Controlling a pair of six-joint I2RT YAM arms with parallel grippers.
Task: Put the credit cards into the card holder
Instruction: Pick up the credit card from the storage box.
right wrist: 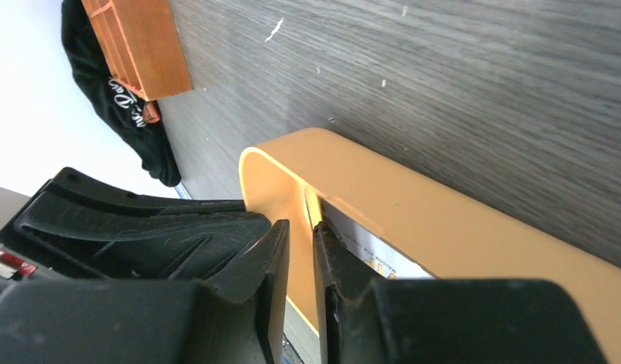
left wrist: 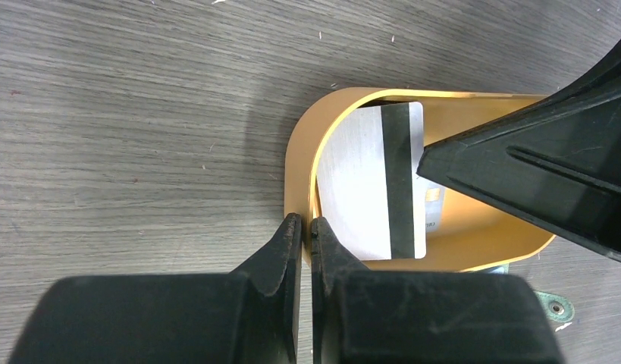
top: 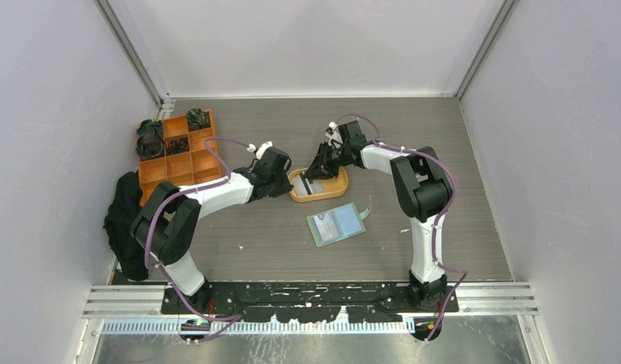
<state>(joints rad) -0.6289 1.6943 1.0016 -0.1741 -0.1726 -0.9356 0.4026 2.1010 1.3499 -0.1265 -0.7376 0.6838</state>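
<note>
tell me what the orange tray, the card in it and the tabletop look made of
The orange tray: probably moulded plastic, smooth matte walls, rounded rim. The card: thin, likely plastic, brushed silvery face, black stripe. The tabletop: seems wood-look laminate, grey printed grain, matte.

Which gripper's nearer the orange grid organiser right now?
Left. The left gripper pinches the oval tray's end that faces the grid organiser; the right gripper reaches into the tray from its other side, farther off.
</note>
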